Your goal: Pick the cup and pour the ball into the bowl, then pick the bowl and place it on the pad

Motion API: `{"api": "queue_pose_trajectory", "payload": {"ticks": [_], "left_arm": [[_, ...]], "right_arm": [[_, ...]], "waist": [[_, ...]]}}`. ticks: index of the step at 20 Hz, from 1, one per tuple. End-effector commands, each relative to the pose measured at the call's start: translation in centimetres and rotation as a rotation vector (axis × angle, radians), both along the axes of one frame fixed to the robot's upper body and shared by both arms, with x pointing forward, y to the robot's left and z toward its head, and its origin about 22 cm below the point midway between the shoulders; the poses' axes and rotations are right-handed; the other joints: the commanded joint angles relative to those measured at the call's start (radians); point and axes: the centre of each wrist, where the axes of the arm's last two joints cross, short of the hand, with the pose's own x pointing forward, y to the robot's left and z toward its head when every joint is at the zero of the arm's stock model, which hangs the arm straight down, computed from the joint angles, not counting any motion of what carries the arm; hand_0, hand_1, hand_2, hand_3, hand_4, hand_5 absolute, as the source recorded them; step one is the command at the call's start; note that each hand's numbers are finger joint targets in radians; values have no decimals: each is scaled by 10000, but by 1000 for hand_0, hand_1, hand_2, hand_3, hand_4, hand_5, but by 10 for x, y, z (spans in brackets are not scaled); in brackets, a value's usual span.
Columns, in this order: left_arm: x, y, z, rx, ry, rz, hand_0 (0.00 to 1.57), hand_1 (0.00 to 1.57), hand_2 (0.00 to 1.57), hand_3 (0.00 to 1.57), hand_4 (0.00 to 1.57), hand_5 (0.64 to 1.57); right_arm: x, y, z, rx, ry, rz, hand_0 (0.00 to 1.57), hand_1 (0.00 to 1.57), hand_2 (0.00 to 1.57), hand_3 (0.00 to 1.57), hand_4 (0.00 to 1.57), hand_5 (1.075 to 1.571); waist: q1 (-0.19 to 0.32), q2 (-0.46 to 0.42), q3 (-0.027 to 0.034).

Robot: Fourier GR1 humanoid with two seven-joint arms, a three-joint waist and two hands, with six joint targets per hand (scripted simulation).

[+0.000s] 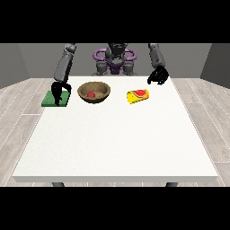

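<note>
White and broad, the rectangular table fills the near part of the front view, and its nearest stretch carries nothing; all the things sit along the far edge, close to the robot.

Toward the view's right lies a yellow cup with a red patch on its side, tipped over on the tabletop with its mouth facing the view's right. Near it, to the view's left, stands a round brown wooden bowl, upright, with a small red ball resting inside it. Further to the view's left, just beside the bowl but apart from it, a flat green square pad lies at the table's corner.

Over that pad hangs the black hand at the view's left, its fingers pointing down and spread apart, holding nothing; whether the tips touch the pad cannot be told. Above the table's far edge, beyond the cup and apart from it, the black hand at the view's right has its fingers curled inward around nothing.
</note>
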Motion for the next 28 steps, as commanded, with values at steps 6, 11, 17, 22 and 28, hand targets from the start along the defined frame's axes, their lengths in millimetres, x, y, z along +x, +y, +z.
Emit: {"api": "queue_pose_trajectory", "payload": {"ticks": [6, 11, 17, 22, 28], "left_arm": [[7, 20, -23, -4703, 1259, -2018, 0, 0, 0, 0, 0, 654], [17, 41, -20, -5088, 1338, -2030, 0, 0, 0, 0, 0, 648], [8, 28, -30, -5063, 1668, -1796, 0, 0, 0, 0, 0, 684], [-18, 84, -79, -5679, 2940, 7, 0, 0, 0, 0, 0, 667], [-39, 88, -94, -5857, 3933, 362, 0, 0, 0, 0, 0, 702]], "right_arm": [[27, 9, 25, 263, -1396, 43, 0, 0, 290, 0, 0, 1548], [58, 32, 45, 185, -934, 336, 0, 0, 0, 0, 0, 1571], [50, 75, 1, 1239, -227, 586, 0, 0, 0, 0, 0, 1566], [54, 69, 20, 1073, 1036, 1520, 0, 0, 0, 0, 0, 1567], [35, 130, -30, 1448, 2662, 1721, 0, 0, 0, 0, 0, 1570]], "waist": [[-91, 1781, 52], [-232, 1163, 76], [-508, 790, 97], [-1831, -1378, 65], [-2160, -2366, 88]]}}
